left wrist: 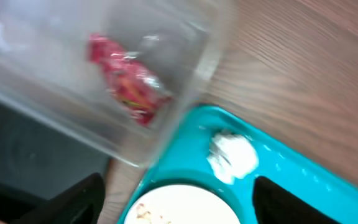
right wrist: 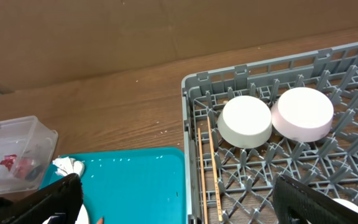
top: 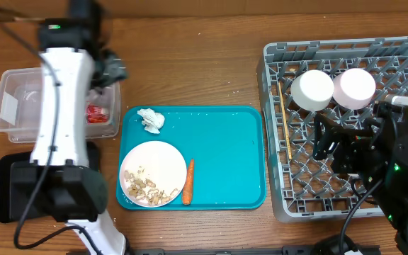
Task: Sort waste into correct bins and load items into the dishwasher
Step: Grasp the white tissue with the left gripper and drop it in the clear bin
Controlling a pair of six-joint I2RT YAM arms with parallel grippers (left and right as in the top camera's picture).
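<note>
The red snack wrapper (top: 99,113) lies in the clear tub (top: 13,99); it also shows in the left wrist view (left wrist: 126,81). The crumpled tissue (top: 151,120), the white plate (top: 154,166) with food scraps (top: 149,185) and the carrot (top: 188,180) sit on the teal tray (top: 225,156). Two white bowls (top: 312,89) (top: 354,88) rest upside down in the grey rack (top: 275,78), with chopsticks (top: 285,120) along its left side. My left gripper (left wrist: 179,205) is open and empty over the tub's right side. My right gripper (right wrist: 179,202) is open and empty over the rack.
The flat black tray (top: 9,188) lies at the front left, partly under my left arm. Wooden table surface shows between the teal tray and the back edge. A brown wall stands behind the table in the right wrist view.
</note>
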